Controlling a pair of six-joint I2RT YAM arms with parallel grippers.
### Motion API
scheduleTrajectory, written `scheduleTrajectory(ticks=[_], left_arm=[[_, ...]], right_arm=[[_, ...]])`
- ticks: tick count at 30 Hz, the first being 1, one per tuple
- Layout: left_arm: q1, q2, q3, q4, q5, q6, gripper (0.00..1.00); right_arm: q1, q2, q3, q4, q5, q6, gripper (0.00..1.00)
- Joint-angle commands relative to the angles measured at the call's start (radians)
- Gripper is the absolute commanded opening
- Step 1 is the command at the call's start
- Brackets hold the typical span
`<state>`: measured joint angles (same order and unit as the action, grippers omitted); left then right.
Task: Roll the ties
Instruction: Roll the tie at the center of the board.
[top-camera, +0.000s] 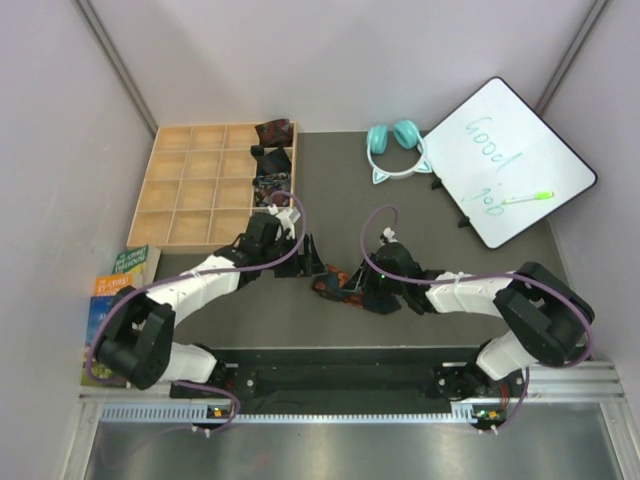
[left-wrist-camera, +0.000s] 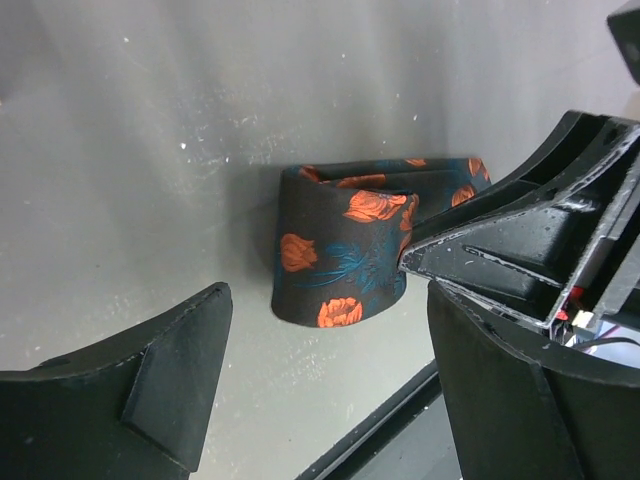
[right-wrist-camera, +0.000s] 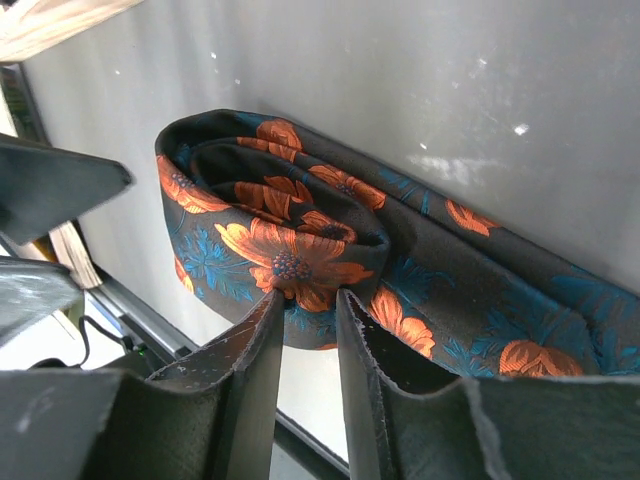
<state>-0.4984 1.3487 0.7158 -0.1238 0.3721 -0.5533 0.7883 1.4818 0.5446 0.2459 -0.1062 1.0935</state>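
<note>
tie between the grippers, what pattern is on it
The tie is black with orange flowers and blue leaves, clearest in the right wrist view.

Lab bench (top-camera: 330, 190), panel walls (top-camera: 340, 50), whiteboard (top-camera: 510, 160)

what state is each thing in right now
floral tie, partly rolled, tail lying flat
left gripper, open, fingers wide apart
right gripper, nearly shut at the roll, grip unclear
other ties, rolled, in the tray's right column
wooden tray, most compartments empty
whiteboard, propped tilted, written on
</note>
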Motion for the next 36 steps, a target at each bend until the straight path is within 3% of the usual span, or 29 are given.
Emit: scheduleTrajectory(ticks=[1,26,30,36], left_arm=[[0.008,0.032,-0.015,0.087,0.054,0.018,0.82],[0.003,0.219,-0.093,0.340,0.200,-0.008,0.68],[-0.002,0.224,-0.102,0.346,0.203,-0.017,0.61],[-0.020,0.205,-0.069,0.256,0.139,-0.008,0.30]], right_arm=[[0.009,0.029,0.046,0.032,0.016,-0.007,0.28],[0.009,0.074,0.052,0.032,0.013,-0.011,0.27],[0.009,0.080,0.052,0.032,0.013,-0.009,0.27],[0.008,0.080,0.049,0.038,0.010,-0.009,0.27]])
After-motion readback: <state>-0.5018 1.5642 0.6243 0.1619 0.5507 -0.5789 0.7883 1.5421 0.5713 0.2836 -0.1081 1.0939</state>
